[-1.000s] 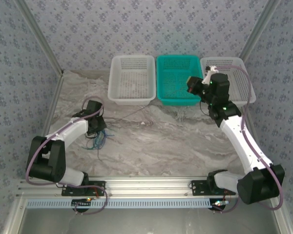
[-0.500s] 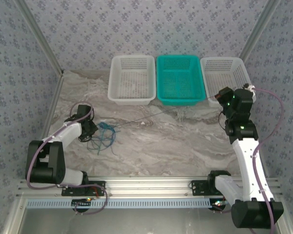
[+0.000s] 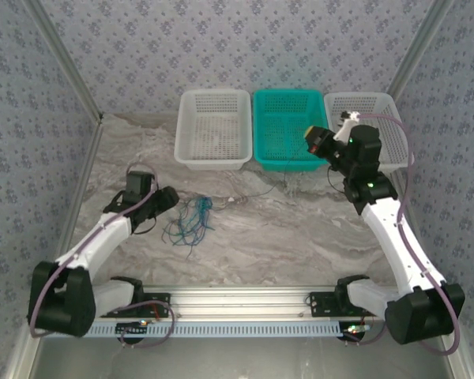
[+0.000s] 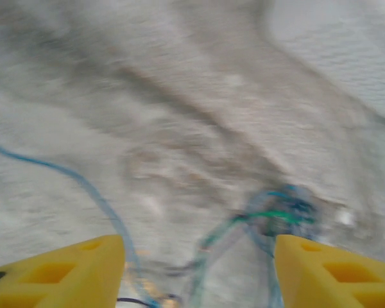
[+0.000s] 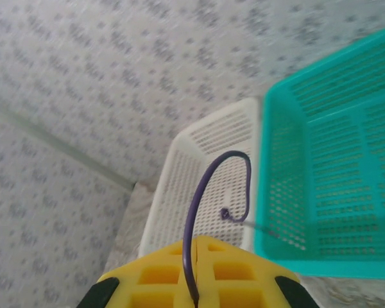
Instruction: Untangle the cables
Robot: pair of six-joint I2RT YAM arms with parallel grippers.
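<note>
Inspection of your left side: the left gripper [image 3: 166, 198] sits low over the marbled table [image 3: 300, 237], left of centre in the overhead frame. Its jaws stand wide and clamp nothing. In the left wrist view the yellow fingers [image 4: 64, 273] occupy the two bottom corners, far apart.

The cables [image 3: 191, 221] lie in a loose tangle on the table just right of that gripper. The left wrist view is blurred, but it shows a blue cable [image 4: 83, 186] curving in from the left edge and a knot with a green cable [image 4: 276, 216] at centre right.

Your right gripper [image 3: 311, 140] is raised at the front right corner of the teal basket [image 3: 288, 163], between the left white basket [image 3: 213, 162] and the right white basket [image 3: 371, 96]. Its jaws are pressed together on the dark cable [image 5: 190, 218], which loops up from between the fingers [image 5: 160, 282]. In the overhead frame the dark cable [image 3: 253, 193] runs thin and slack, with a bend, from the tangle up towards that gripper.
</note>
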